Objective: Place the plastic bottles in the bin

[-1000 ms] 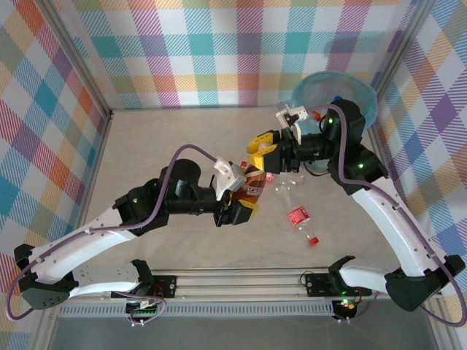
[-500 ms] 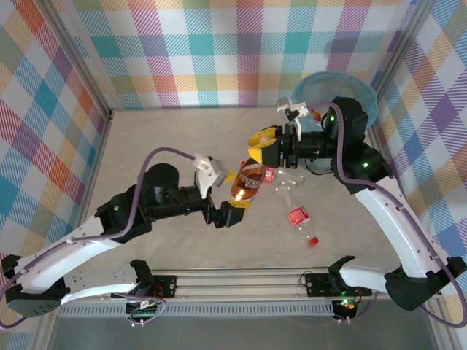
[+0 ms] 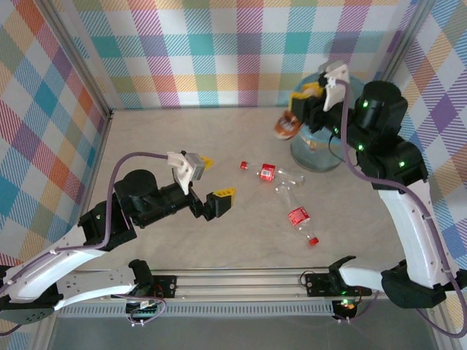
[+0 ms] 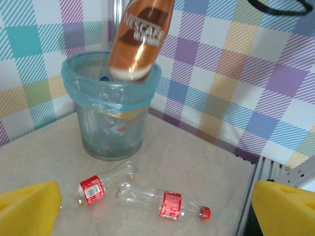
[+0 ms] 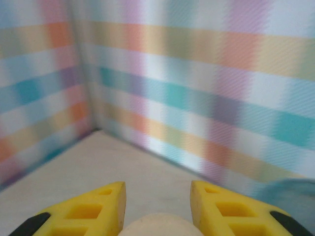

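Note:
My right gripper (image 3: 300, 111) is shut on a brown plastic bottle (image 3: 285, 125) and holds it in the air at the near-left rim of the bin (image 3: 315, 156). The left wrist view has that brown bottle (image 4: 140, 39) hanging base down over the bin's blue-lined rim (image 4: 78, 93). Its pale end (image 5: 155, 229) sits between my right fingers (image 5: 93, 211). Two clear plastic bottles with red labels lie on the table, one (image 3: 268, 173) further back than the other (image 3: 297, 214). My left gripper (image 3: 215, 178) stands open and empty, left of them.
Plaid walls (image 3: 219, 51) close in the table at the back and both sides. A metal rail (image 3: 241, 281) runs along the near edge. The bin stands in the far right corner, under my right arm.
My left gripper opened, let go of the brown bottle and drew back to the left. My right gripper kept the bottle and carried it up and back to the bin.

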Tool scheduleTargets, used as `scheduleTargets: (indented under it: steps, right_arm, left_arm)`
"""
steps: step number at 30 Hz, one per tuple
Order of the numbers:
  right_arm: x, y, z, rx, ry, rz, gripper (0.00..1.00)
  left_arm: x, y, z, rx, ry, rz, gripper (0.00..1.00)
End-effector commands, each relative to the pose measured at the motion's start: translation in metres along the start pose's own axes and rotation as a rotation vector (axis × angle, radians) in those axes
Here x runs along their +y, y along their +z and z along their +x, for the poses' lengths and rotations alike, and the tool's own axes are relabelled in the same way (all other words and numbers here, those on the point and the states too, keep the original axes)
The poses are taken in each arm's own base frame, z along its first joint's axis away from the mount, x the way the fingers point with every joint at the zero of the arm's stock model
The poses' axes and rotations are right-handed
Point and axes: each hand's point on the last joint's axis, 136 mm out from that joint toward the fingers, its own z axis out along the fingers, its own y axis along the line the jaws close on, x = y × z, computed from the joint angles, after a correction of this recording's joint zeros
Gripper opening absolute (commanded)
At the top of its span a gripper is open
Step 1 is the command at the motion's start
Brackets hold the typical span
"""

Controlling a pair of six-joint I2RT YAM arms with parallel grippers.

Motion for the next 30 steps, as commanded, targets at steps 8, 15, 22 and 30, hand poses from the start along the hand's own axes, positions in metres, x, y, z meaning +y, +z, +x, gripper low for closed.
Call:
scheduleTargets:
  steps: [8,15,22,30]
  right_arm:
    - [-0.116,0.028,0.005,-0.002,-0.208,0.538,0.16]
    - [-0.127,0.073,0.028,0.041,-0.094,0.555,0.19]
    - [-0.139,0.109,0.052,0.045,-0.114,0.59,0.21]
    - [-0.154,0.144,0.092,0.132,-0.09,0.615,0.43]
  left_arm:
    - [0.007,0.015,0.017,0.04,0.021,-0.032,0.99]
    - [0.008,0.017,0.022,0.054,0.019,-0.036,0.99]
    - [0.014,0.013,0.027,0.056,0.027,-0.068,0.99]
    - [0.017,0.018,0.03,0.074,0.045,-0.084,0.99]
